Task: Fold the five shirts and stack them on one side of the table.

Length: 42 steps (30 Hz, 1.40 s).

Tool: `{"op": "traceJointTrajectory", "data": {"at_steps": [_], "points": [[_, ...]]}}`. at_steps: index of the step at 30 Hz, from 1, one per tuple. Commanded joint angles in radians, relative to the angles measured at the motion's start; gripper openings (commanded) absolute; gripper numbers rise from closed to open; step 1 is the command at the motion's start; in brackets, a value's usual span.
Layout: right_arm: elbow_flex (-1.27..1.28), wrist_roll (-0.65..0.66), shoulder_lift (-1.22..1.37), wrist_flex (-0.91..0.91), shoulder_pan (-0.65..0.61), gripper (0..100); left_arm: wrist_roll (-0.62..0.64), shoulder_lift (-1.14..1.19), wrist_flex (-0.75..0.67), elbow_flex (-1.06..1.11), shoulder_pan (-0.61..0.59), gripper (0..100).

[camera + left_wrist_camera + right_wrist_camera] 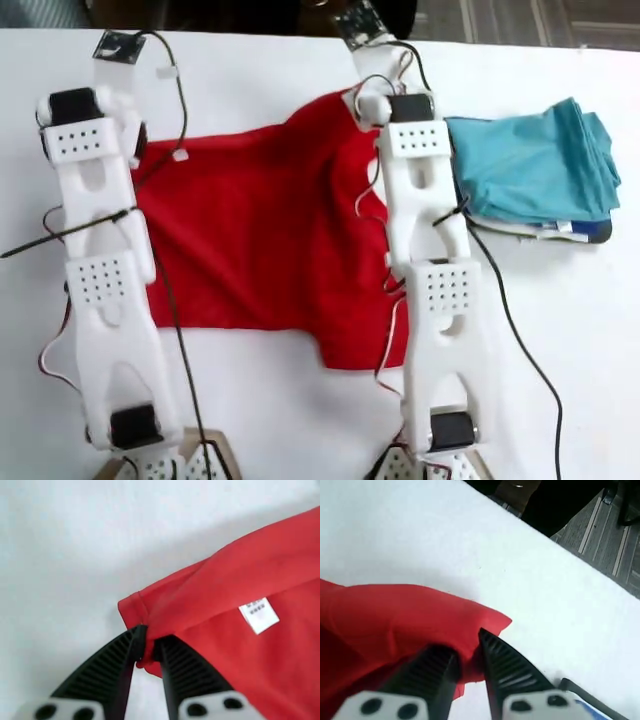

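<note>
A red shirt [265,235] lies spread across the middle of the white table, between my two arms. My left gripper [149,647] is shut on a hemmed corner of the red shirt [240,625], which carries a small white label [258,615]. At the shirt's far right part my right gripper [467,652] is shut on a bunched fold of the red shirt [395,622]. A stack of folded shirts [540,170], teal on top with darker ones beneath, rests at the table's right side.
Both white arms [100,270] [435,270] stretch from the near edge toward the far side, trailing black cables. The table's far edge [560,545] meets a dark floor. Bare white tabletop lies near the front centre and far left.
</note>
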Motion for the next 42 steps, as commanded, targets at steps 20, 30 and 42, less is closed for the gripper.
{"op": "traceJointTrajectory", "data": {"at_steps": [20,30,42], "points": [[-0.532,0.005,-0.022,0.61,0.073,1.9,-0.023,-0.89,-0.014,1.035,0.097,3],[-0.532,0.005,-0.272,0.697,0.14,1.9,-0.074,-1.341,0.009,1.218,0.054,3],[-0.525,0.006,-0.598,0.716,0.166,1.9,-0.086,-1.677,0.017,1.31,0.02,3]]}}
